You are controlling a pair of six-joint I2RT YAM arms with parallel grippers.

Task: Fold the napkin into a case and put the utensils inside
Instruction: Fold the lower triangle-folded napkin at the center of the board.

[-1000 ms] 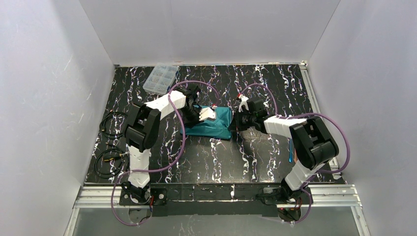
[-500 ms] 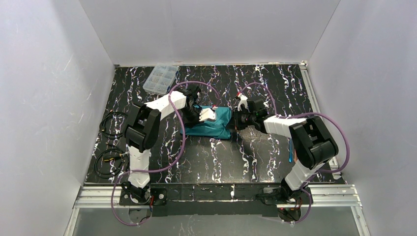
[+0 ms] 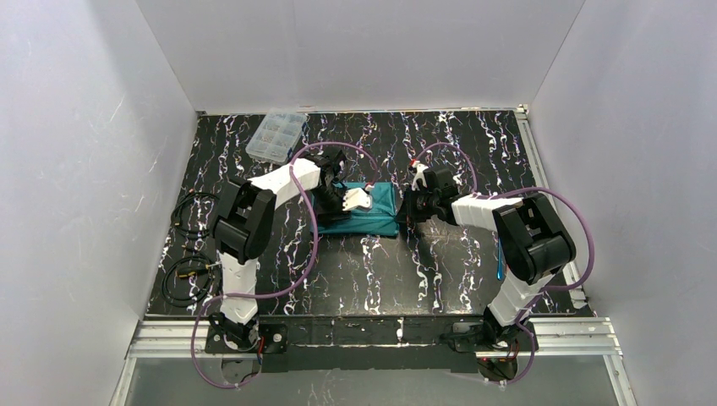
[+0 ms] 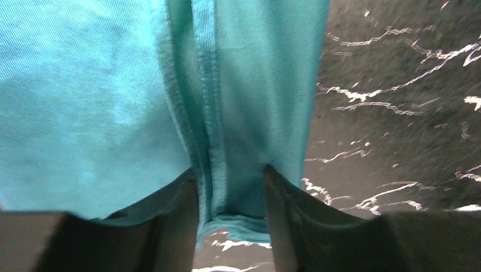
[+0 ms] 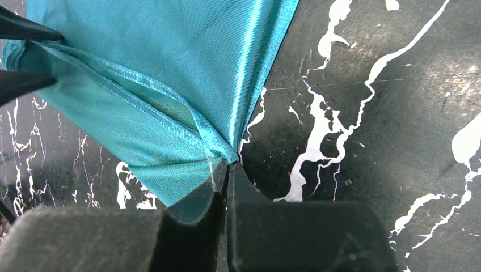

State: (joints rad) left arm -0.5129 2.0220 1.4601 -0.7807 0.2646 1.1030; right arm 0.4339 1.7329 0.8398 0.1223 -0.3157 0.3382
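The teal napkin lies folded into a flat rectangle mid-table, between the two arms. My left gripper is over its left part. In the left wrist view the left gripper has its jaws apart, with a stitched fold of the napkin lying loose between them. My right gripper is at the cloth's right edge. In the right wrist view the right gripper is shut on a hemmed corner of the napkin. A thin blue sliver shows beside the right arm; I cannot tell if it is one of the utensils.
A clear plastic compartment box stands at the back left. Black cable coils lie along the left edge. White walls close in three sides, and a metal rail runs along the near edge.
The left jaws have parted and let go of the fold. The right gripper has shifted slightly left and back with the corner, and the cloth lies flatter.
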